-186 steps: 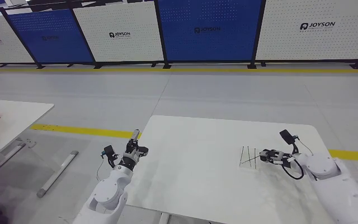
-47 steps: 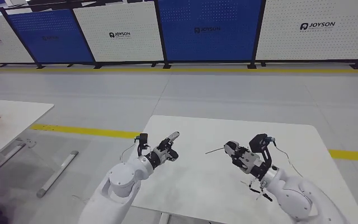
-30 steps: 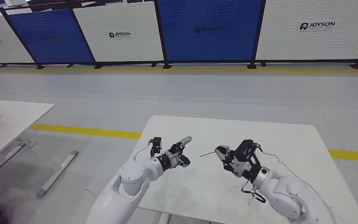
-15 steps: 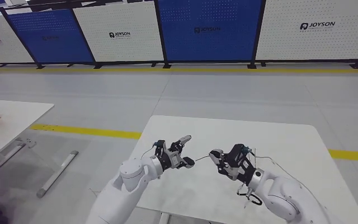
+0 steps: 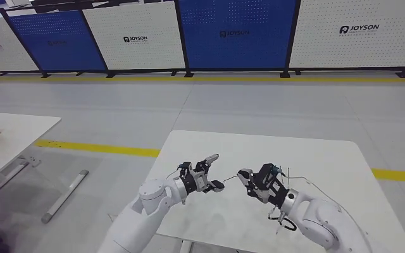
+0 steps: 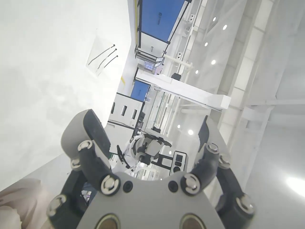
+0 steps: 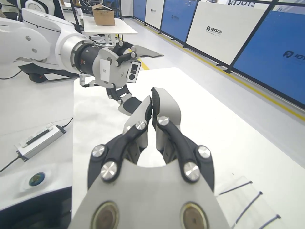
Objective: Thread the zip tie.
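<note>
— Start at the right gripper (image 7: pixel 152 97). How does it stand?

— Clenched. Its two fingers are pressed pad to pad. Seen from above, a thin dark zip tie (image 5: pixel 229 178) sticks out of the tips, so it is grasping that tie by one end.

— Where does the tie run?

— It hangs in the air above the white table (image 7: pixel 202 110), roughly level, pointing from the right gripper toward the left gripper (image 6: pixel 147 121). Its free end lies just beside the left gripper's lower finger. I cannot tell whether the two touch.

— And the left gripper itself?

— Released, with its fingers spread wide. It faces the right gripper almost head-on, and the two are near each other over the nearer half of the table.

— What else lies on the table?

— Three spare zip ties (image 7: pixel 250 204) lie side by side on a clear sheet (image 6: pixel 97 46). They are on the right arm's side, back from that gripper's fingertips and apart from both grippers.

— And farther out?

— Blue and white panels (image 5: pixel 237 31) stand in a row on the floor beyond the table's far edge.
</note>
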`<state>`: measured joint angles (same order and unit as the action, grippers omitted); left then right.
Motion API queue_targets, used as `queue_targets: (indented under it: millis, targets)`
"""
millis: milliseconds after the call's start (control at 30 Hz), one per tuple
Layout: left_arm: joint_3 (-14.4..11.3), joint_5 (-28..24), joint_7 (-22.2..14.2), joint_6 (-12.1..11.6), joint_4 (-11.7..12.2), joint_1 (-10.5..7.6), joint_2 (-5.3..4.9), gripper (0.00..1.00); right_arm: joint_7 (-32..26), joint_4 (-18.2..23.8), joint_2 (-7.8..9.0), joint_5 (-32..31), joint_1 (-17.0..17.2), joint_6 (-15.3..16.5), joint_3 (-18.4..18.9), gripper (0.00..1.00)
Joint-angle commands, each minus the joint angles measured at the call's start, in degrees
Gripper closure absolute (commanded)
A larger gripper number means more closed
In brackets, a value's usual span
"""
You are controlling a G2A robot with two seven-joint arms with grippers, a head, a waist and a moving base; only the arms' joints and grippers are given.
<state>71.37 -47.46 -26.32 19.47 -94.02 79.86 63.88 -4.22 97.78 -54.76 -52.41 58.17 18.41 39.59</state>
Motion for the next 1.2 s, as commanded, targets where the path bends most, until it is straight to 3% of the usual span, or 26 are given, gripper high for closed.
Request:
queue_targets:
  millis: [0,100,467,633,1133,1167]
  targets:
    - [-1.5,-1.9,0.4,0.0,1.1,-1.03,-0.06,0.00,0.4,0.2,-0.19,-3.0,0.0,-1.4,0.2,1.00]
    - [-3.5,-6.1,4.0,0.0,3.1,-3.56,-0.05,0.00,0.5,0.2,-0.62,-5.7,0.3,-3.2,0.0,1.00]
    - [-4.2,-5.7,4.0,-0.4,2.5,-3.26,0.03,0.00,0.5,0.2,-0.62,-5.7,0.3,-3.2,0.0,1.00]
    - [-4.6,-6.7,1.8,0.0,1.5,-3.07,0.00,0.00,0.5,0.2,-0.62,-5.7,0.3,-3.2,0.0,1.00]
    - [-5.4,-7.5,3.0,-0.1,2.0,-3.47,0.22,0.00,0.5,0.2,-0.62,-5.7,0.3,-3.2,0.0,1.00]
    - [-5.6,-7.6,3.0,-0.2,2.2,-3.59,0.26,0.06,0.5,0.2,-0.62,-5.7,0.3,-3.2,0.0,1.00]
